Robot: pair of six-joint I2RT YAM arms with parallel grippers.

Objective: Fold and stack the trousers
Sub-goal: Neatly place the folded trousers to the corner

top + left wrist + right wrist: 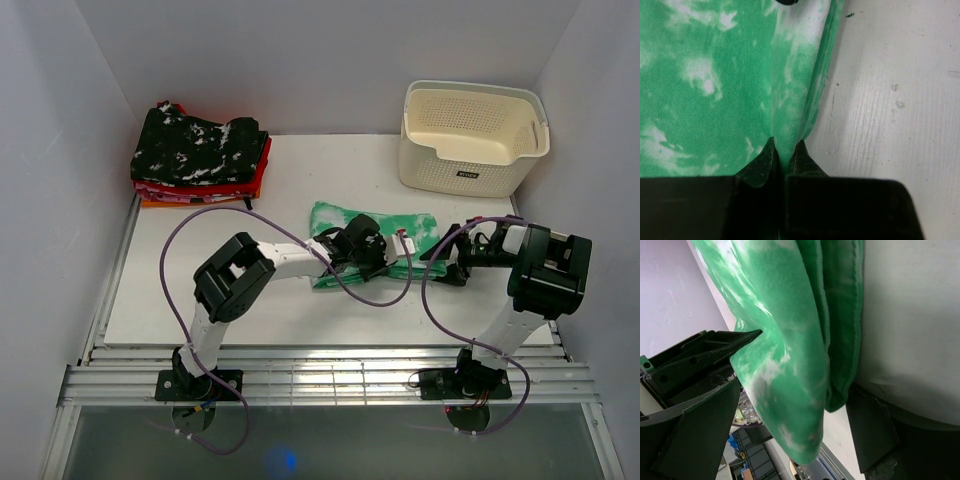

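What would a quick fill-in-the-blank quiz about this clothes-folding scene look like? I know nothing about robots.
1. The left gripper is pinched shut on an edge of the ____ tie-dyed trousers.
2. The right gripper has its jaws standing ____, with cloth hanging between them.
3. On top of the pile of folded clothes at far left lies a ____ garment with white speckles.
Missing words: green; open; black.

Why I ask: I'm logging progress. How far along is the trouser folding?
Done: the bright green, white-blotched cloth trousers lie folded into a compact bundle mid-table. In hand: the left claw pinches the bundle's edge; the right claw stands open around its right end. Left: likely moving it onto the black white-speckled folded garment topping the red-orange pile, far left.
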